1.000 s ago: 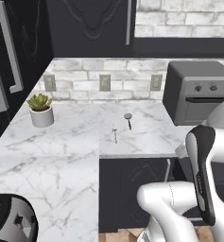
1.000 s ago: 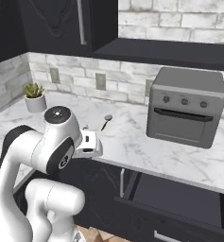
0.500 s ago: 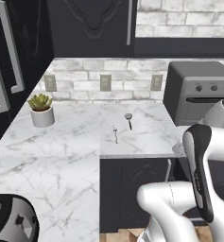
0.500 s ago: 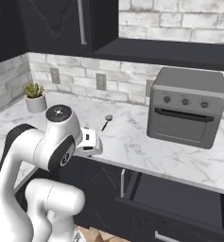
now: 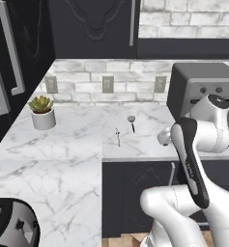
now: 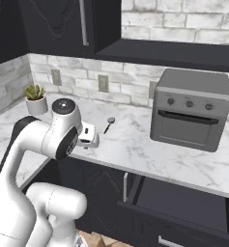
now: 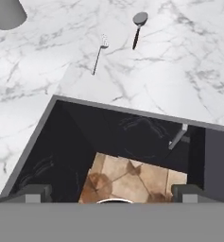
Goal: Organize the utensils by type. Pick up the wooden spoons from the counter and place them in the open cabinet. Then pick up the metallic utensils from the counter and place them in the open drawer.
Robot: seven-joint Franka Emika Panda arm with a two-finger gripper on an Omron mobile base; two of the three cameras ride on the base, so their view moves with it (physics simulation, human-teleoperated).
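Two metallic utensils lie on the white marble counter (image 5: 63, 159). One is a small round-headed ladle (image 5: 131, 121) (image 6: 109, 123) (image 7: 138, 26), the other a thin silver utensil (image 5: 118, 136) (image 7: 99, 56) just left of it. My gripper (image 7: 111, 193) (image 6: 89, 139) hangs open and empty over the counter's front edge, short of both utensils. The open drawer (image 6: 183, 205) sticks out of the black base cabinets to the right. The black wall cabinet (image 5: 94, 24) hangs above, and it is shut. The wooden spoons are out of view.
A grey toaster oven (image 5: 203, 91) (image 6: 191, 108) stands on the counter to the right. At the back left is a potted plant (image 5: 42, 113) (image 6: 36, 99). Tall black cabinets with bar handles (image 5: 12, 53) line the left side. Brown floor (image 7: 127, 179) shows below the gripper.
The arm has swung a little to the left in the left base view, carrying the open hand slightly up along the counter's edge. Both utensils lie where they were.
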